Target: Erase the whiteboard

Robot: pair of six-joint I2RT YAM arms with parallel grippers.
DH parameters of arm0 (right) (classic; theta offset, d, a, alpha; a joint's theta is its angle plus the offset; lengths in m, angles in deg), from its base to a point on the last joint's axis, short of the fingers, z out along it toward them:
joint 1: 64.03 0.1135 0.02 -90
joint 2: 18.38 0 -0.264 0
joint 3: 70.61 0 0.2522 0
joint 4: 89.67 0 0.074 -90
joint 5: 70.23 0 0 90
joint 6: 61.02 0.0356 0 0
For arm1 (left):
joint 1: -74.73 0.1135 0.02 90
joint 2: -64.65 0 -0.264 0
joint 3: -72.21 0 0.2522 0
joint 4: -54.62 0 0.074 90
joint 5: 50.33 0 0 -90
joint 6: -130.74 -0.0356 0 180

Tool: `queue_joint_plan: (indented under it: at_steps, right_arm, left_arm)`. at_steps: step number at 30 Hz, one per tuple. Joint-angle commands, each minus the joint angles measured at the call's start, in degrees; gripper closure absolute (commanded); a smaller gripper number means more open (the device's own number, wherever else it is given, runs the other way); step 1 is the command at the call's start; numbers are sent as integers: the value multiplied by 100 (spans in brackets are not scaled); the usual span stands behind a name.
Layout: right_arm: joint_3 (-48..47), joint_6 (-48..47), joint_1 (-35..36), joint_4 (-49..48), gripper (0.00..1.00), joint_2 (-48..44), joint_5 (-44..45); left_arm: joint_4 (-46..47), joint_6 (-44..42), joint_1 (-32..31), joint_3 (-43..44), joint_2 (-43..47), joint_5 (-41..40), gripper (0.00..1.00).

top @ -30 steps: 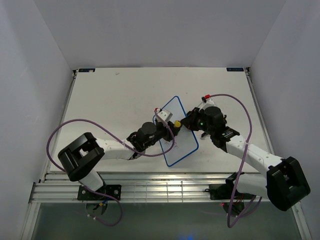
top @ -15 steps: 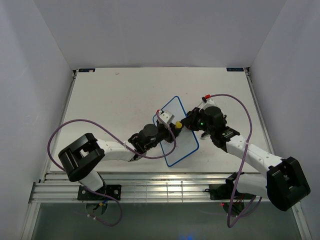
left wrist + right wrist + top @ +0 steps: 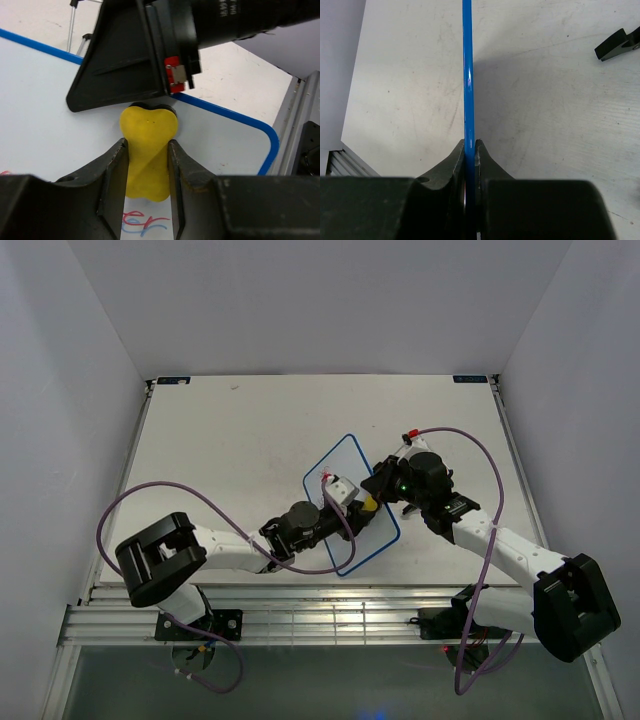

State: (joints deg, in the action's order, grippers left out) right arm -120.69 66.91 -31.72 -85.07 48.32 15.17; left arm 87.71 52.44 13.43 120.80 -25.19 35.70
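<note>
Drags small yellow foam sponge (image 3: 150, 125), clamped in left gripper (image 3: 148, 145), further down small blue-rimmed white whiteboard (image 3: 345, 462) mid-table, pinches its rim in closed right gripper (image 3: 470, 146), leaves red-purple writing (image 3: 142, 221) uncleared, so mid-wipe.

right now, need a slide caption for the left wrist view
Left gripper holds a yellow sponge on the whiteboard while the right gripper clamps its blue rim; handwriting shows nearby.
</note>
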Motion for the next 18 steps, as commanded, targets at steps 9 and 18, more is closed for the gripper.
queue_joint_plan:
  at_steps: [9,18]
  right_arm:
    - [-508,-32,363,-446,92,-104,-1113]
    - [-780,-110,284,-261,92,115,-858]
  left_arm:
    - [-950,16,-664,-310,-420,1127,100]
    - [-932,42,-796,-512,-227,1073,100]
